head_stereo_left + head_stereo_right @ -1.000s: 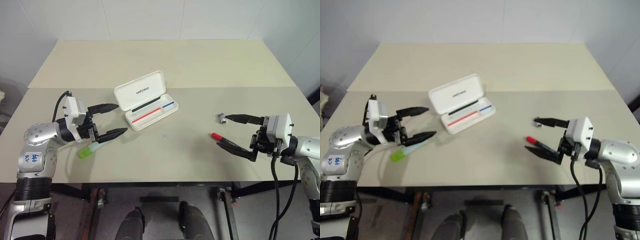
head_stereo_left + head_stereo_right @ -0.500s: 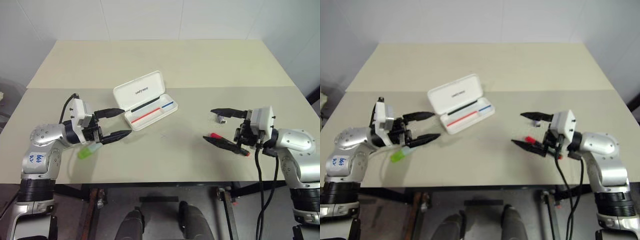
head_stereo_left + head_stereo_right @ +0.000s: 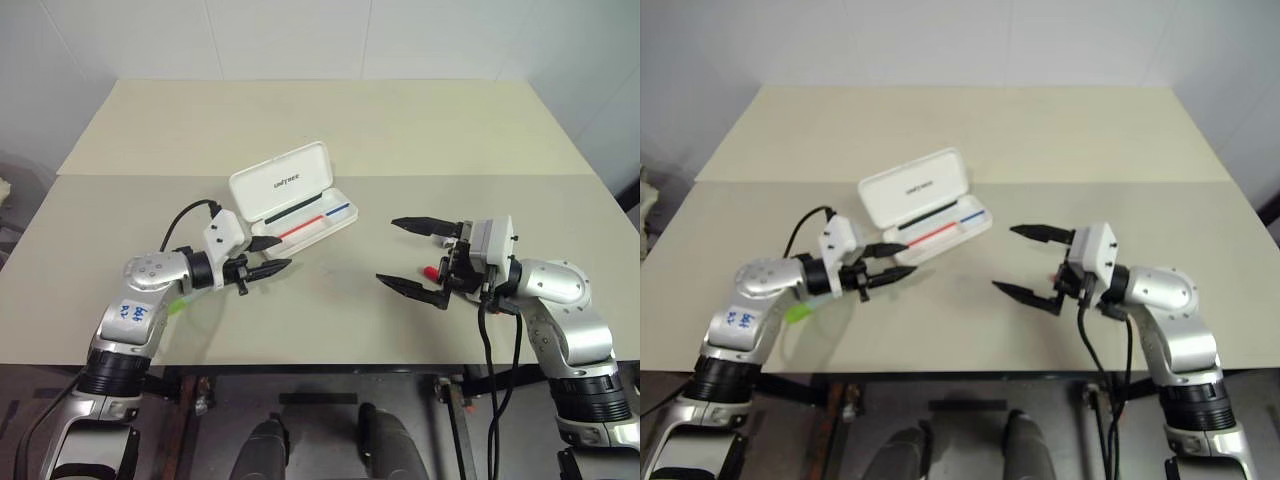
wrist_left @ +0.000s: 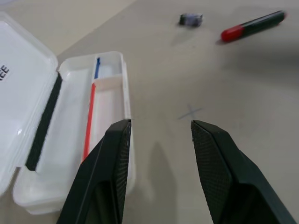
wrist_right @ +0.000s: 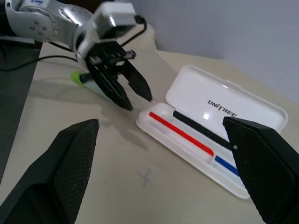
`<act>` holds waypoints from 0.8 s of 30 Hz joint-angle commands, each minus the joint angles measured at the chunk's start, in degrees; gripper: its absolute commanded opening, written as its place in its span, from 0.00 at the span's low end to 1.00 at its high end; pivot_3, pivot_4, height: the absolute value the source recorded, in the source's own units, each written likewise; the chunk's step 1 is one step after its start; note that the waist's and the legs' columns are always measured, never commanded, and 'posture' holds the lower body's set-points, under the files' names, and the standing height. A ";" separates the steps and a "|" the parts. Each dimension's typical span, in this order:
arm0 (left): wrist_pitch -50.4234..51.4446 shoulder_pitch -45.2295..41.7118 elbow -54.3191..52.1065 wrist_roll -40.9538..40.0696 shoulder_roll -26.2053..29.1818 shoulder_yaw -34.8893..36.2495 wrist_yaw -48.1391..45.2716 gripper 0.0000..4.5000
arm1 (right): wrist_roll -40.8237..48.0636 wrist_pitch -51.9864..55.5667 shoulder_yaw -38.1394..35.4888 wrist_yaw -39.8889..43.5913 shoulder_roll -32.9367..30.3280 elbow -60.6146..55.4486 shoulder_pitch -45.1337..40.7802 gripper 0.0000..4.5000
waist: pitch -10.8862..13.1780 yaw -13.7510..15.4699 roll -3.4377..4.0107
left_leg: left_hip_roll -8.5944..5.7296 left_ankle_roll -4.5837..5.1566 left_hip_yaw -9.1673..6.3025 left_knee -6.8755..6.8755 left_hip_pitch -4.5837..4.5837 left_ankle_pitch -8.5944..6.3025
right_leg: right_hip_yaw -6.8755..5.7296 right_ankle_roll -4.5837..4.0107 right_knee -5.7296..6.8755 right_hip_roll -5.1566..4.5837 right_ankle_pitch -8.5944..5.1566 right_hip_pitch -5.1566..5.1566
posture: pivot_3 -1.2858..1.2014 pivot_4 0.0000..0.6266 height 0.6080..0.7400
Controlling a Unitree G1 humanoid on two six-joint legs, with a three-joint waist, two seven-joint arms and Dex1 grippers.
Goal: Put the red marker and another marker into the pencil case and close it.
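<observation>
The pencil case (image 3: pixel 290 203) lies open near the middle of the table (image 3: pixel 330 120), with its lid tilted back and its tray showing a red and a blue stripe; the tray is empty, so neither marker is inside yet and the task is at its beginning. The left gripper (image 3: pixel 270 256) hangs just beside the near corner of the tray, and its two black fingers are partly open with a clear gap and nothing between them. The green marker (image 5: pixel 84 78) lies on the table behind this gripper, beside the left forearm, so the gripper is not over it. The right gripper (image 3: pixel 415 256) is opened wide, one finger high and one low, and it also holds nothing. The red marker (image 4: pixel 252 26) lies on the table on the robot's right side, close under the right wrist, where in the head views only its red cap can be seen beside the gripper body; a small grey piece (image 4: pixel 190 19) lies near it. The left gripper is going down and closing at the near edge of the case, but no grasp is made. For the next move, the left gripper probably stays at the near edge of the case, while the right one waits where it is. The lid can be closed only after both markers lie flat inside.
</observation>
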 commanded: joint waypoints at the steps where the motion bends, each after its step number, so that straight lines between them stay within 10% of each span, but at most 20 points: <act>1: 1.52 -1.48 0.16 1.77 -0.81 -1.03 1.77 0.47 | 0.47 -0.17 0.16 -1.05 0.72 -2.74 -0.16 1.00 | 0.00 0.03 0.00 | 0.01 -0.01 0.00 0.00 0.00 -0.01 | 0.00 0.00 0.00 0.01 0.00 0.00 | 0.52 0.24 1.00; 24: 3.03 -9.22 13.44 7.68 -3.99 -6.29 0.66 0.47 | 2.01 -0.85 -3.07 4.15 -3.85 -1.24 3.11 1.00 | 0.00 0.97 0.00 | 0.36 -0.13 0.03 0.04 0.00 -0.09 | 0.04 -0.14 0.01 0.46 0.08 -0.01 | 0.52 0.24 1.00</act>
